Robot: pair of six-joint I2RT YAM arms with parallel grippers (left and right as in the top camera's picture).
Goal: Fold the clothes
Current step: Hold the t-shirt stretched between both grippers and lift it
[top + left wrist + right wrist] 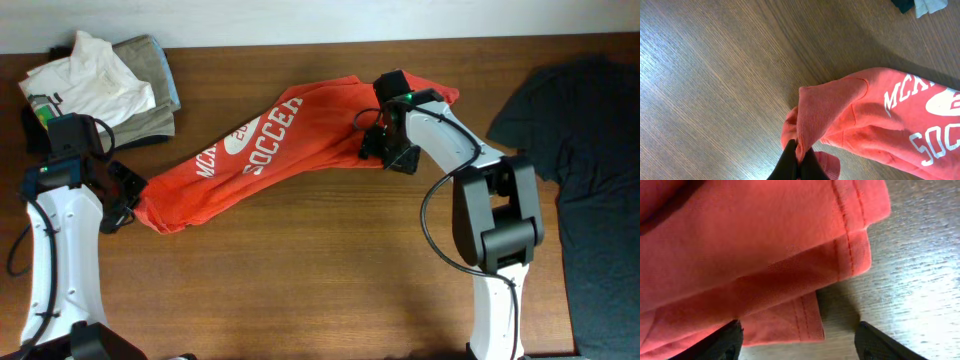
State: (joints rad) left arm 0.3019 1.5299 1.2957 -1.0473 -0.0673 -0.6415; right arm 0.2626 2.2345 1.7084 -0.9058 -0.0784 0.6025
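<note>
The left gripper (799, 156) is clamped on a bunched corner of the orange-red T-shirt (262, 152), its dark fingers (785, 166) pinching the cloth well above the table (330, 290). The right gripper (800, 342) has its jaws wide apart, one finger (722, 341) in front of the shirt's layered, stitched hem and the other (882, 344) over bare wood; it clasps nothing. The left arm runs up along the table's left edge and bends inward to the shirt's lower end. The right arm rises from the near edge and hooks leftward over the shirt's other end, near the far edge. The shirt lies as a slanting band between them, white lettering up. A white shirt (85, 75) on a khaki garment (152, 62) fills the far left corner, a dark garment (580, 130) lies at the right edge, and bare wood spans the near half
</note>
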